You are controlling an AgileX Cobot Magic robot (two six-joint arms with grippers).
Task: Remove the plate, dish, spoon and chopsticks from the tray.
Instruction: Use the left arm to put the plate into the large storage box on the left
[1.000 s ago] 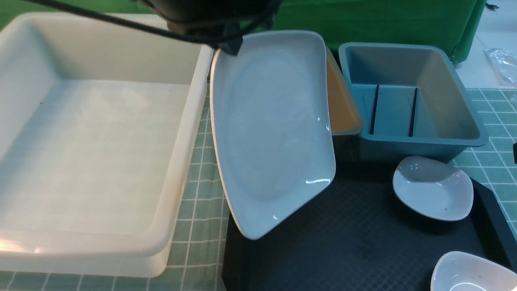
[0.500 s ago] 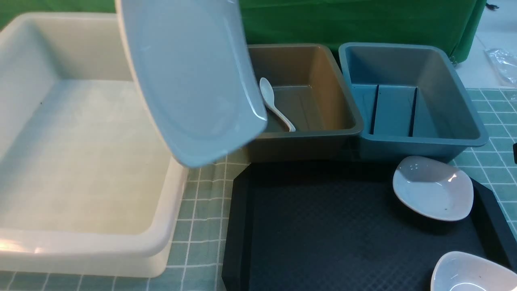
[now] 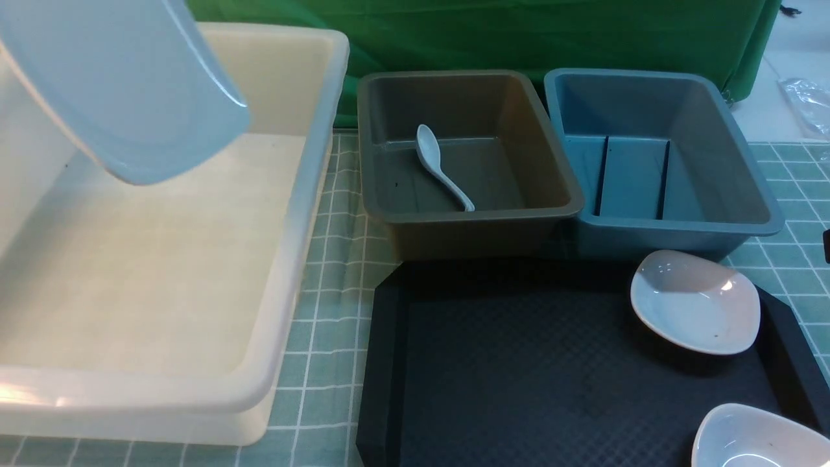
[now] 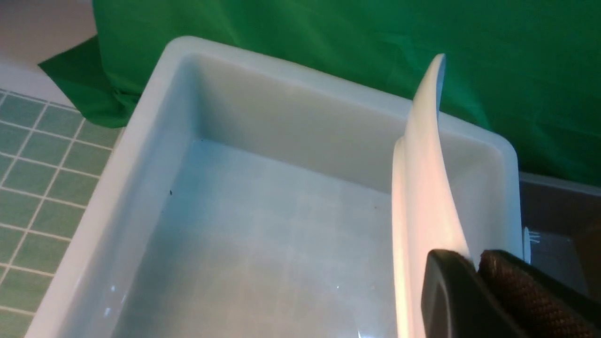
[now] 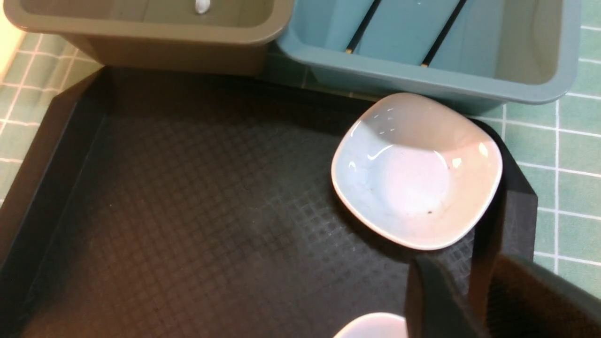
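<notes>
The large glossy white rounded-rectangular plate (image 3: 123, 84) hangs steeply tilted above the inside of the big white plastic bin (image 3: 305, 214), at the left of the table. The left gripper (image 4: 474, 260) is clamped on the rim of the plate, one black finger on each face.

To the right of this bin stands a brown plastic bin (image 3: 467, 214), and the small white ceramic spoon (image 3: 441, 165) lies inside it. Beside it, the blue plastic bin (image 3: 681, 227) holds the thin black chopsticks (image 3: 602, 175), lying apart on its floor.

In front of these two bins lies the black textured rectangular tray (image 3: 519, 376). A small white rounded dish (image 3: 694, 301) sits at its far right corner, and a second small white dish (image 3: 752, 438) near the front right corner, partly cut off.

The right gripper (image 5: 479, 277) hovers over the right side of the tray, jaws a little apart, holding nothing.
</notes>
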